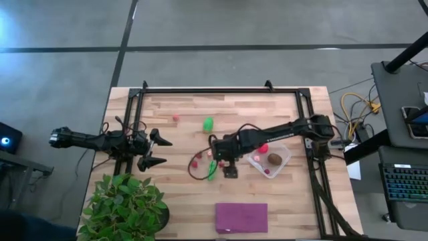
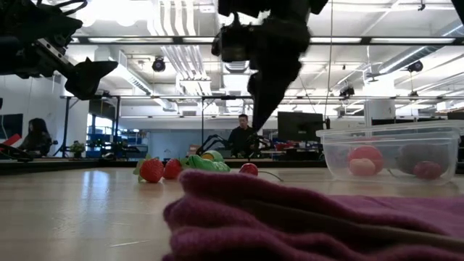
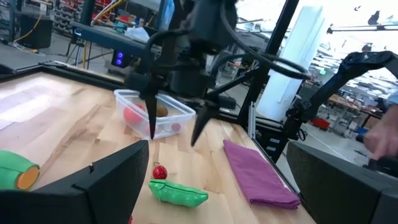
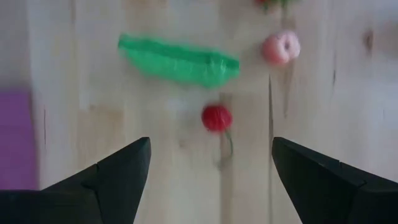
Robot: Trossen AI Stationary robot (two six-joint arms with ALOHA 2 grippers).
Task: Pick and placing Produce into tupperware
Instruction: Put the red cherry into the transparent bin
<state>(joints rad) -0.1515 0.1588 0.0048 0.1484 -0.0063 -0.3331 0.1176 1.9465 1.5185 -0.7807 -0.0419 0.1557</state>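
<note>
While open, right claw (image 4: 211, 168) hovers — cherry (image 4: 216, 117) between.

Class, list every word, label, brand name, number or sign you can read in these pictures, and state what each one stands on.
None can be read. The tupperware, the purple cloth and the produce carry no print; screens and signs in the room behind the table are too blurred to read.

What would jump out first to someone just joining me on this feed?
Probably the right gripper, open and pointing down just above the green pod and a small cherry near the table's middle. Next, the clear tupperware to its right, already holding a red ball and a brown oval. The left gripper waits open at the left edge.
</note>
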